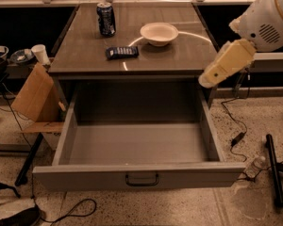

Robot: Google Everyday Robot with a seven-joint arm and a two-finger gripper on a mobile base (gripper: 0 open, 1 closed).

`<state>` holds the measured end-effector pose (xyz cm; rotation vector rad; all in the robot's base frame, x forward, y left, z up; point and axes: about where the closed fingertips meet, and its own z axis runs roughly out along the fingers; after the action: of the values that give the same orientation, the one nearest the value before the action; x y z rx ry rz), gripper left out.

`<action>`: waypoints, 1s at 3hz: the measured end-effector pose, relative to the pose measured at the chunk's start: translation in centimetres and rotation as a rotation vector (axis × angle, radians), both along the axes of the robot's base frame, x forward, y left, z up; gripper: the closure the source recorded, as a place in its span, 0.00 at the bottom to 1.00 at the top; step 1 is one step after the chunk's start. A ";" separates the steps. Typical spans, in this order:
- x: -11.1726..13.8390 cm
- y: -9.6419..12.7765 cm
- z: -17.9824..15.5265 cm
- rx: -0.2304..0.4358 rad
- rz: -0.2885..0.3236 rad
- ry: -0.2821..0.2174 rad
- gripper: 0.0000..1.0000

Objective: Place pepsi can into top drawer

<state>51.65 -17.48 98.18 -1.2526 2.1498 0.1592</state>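
The pepsi can [106, 19] stands upright at the back left of the cabinet top [179, 55], dark blue with a silver top. The top drawer [137, 142] is pulled wide open below, its grey inside bare, with a small dark handle [142, 179] centred on its front panel. My arm comes in from the upper right. Its cream end part with the gripper [206, 80] hangs at the cabinet's right front corner, above the drawer's right wall. It is far from the can and holds nothing that I can see.
A white bowl [159, 33] and a flat dark blue snack packet [121, 52] lie on the cabinet top near the can. A cardboard piece [34, 95] and a white cup [40, 54] are at the left. Cables, a black pole [273, 168] and a plastic bottle [254, 166] lie on the floor at the right.
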 end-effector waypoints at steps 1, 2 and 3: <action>3.5 1.8 0.2 0.192 -0.113 -0.034 0.00; 4.7 2.0 1.4 0.220 -0.139 -0.088 0.00; 4.7 2.0 1.4 0.220 -0.139 -0.088 0.00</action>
<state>56.37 -15.51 99.53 -0.9650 2.0725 0.2686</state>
